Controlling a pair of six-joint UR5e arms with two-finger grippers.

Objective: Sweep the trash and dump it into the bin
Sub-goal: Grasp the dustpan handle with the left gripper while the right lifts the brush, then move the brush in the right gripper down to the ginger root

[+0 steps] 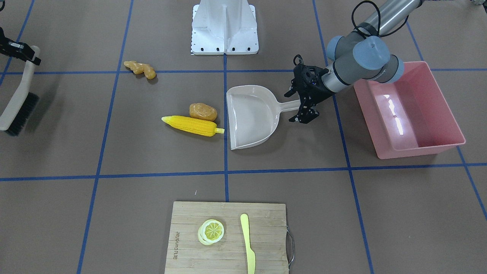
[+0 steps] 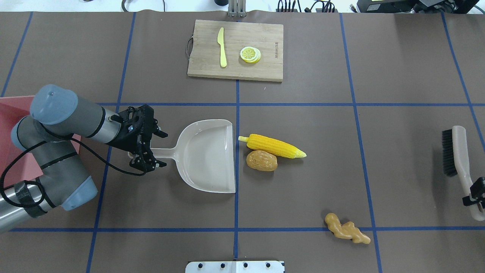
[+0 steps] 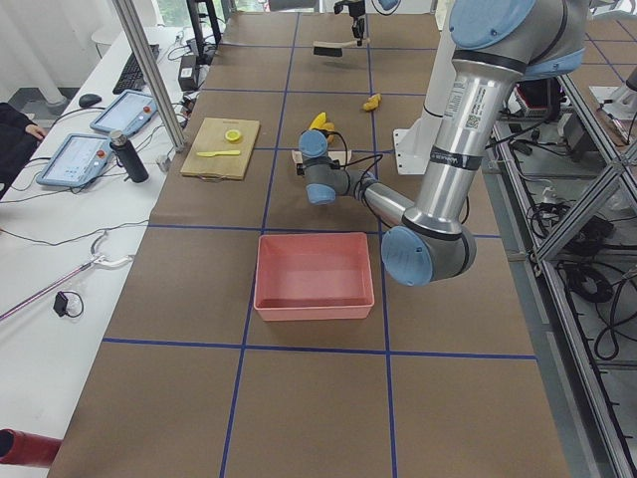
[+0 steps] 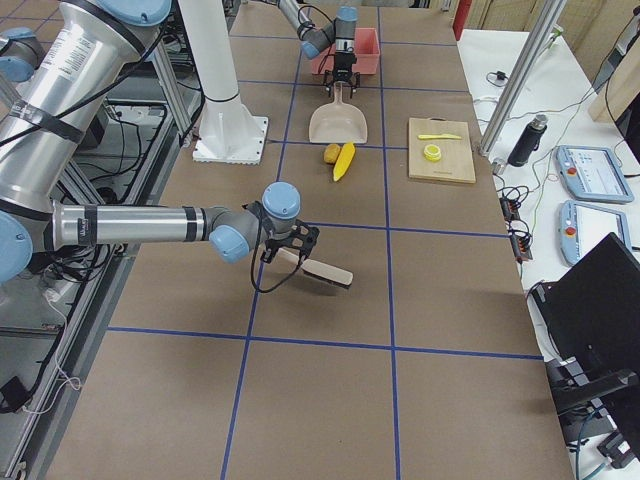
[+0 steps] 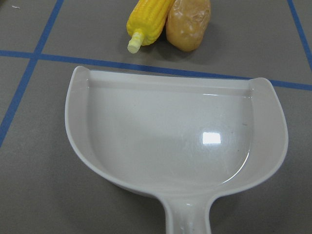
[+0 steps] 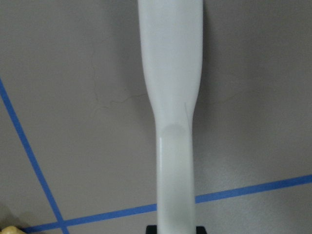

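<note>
The yellow corn cob (image 2: 273,146) and brown potato (image 2: 261,160) lie side by side just beyond the mouth of the beige dustpan (image 2: 206,155). They also show at the top of the left wrist view, corn (image 5: 146,22) and potato (image 5: 187,24). The tan ginger root (image 2: 346,228) lies apart, nearer the robot's base. My left gripper (image 2: 159,149) is open, its jaws on either side of the dustpan handle. The pink bin (image 1: 414,150) stands empty behind the left arm. My right gripper (image 2: 475,197) is shut on the handle of a black-bristled brush (image 2: 458,159), far to the right.
A wooden cutting board (image 2: 265,72) at the far side carries a lemon slice (image 2: 250,54) and a pale yellow knife (image 2: 222,47). The white robot base (image 1: 224,26) stands at the near edge. Blue tape lines cross the brown table.
</note>
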